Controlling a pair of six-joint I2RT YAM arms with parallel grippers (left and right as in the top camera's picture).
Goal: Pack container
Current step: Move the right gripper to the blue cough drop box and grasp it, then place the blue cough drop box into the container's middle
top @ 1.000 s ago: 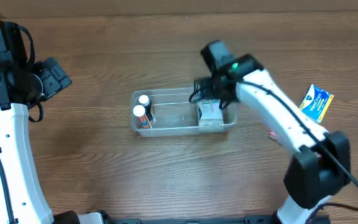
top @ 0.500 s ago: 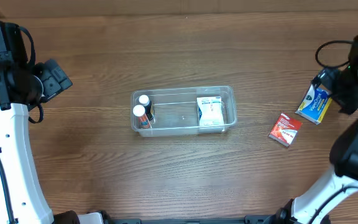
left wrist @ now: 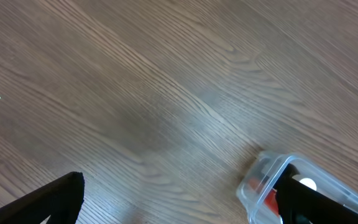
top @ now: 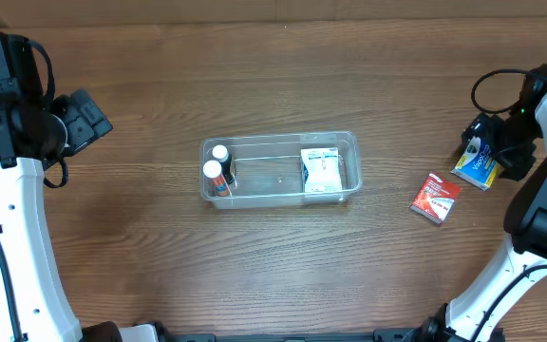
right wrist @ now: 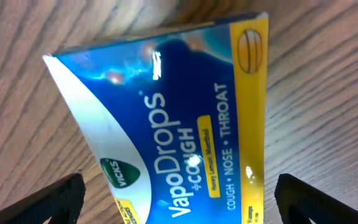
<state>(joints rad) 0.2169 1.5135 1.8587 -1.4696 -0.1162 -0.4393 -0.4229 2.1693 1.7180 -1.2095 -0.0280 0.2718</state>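
Note:
The clear plastic container (top: 349, 142) sits mid-table with two white-capped bottles (top: 217, 169) at its left end and a white box (top: 321, 171) at its right end. Its corner shows in the left wrist view (left wrist: 260, 177). My right gripper (top: 494, 150) is open, straddling a blue and yellow Vicks VapoDrops packet (right wrist: 179, 124) lying on the table at the far right; it also shows in the overhead view (top: 478, 168). A red packet (top: 435, 199) lies between packet and container. My left gripper (left wrist: 179, 205) is open and empty, to the container's left.
The wooden table (top: 273, 266) carries nothing else. Both arm bases stand at the front corners.
My right arm left the container, where the white box now lies, swung to the far right, and came down over the blue packet. The left arm has not moved.

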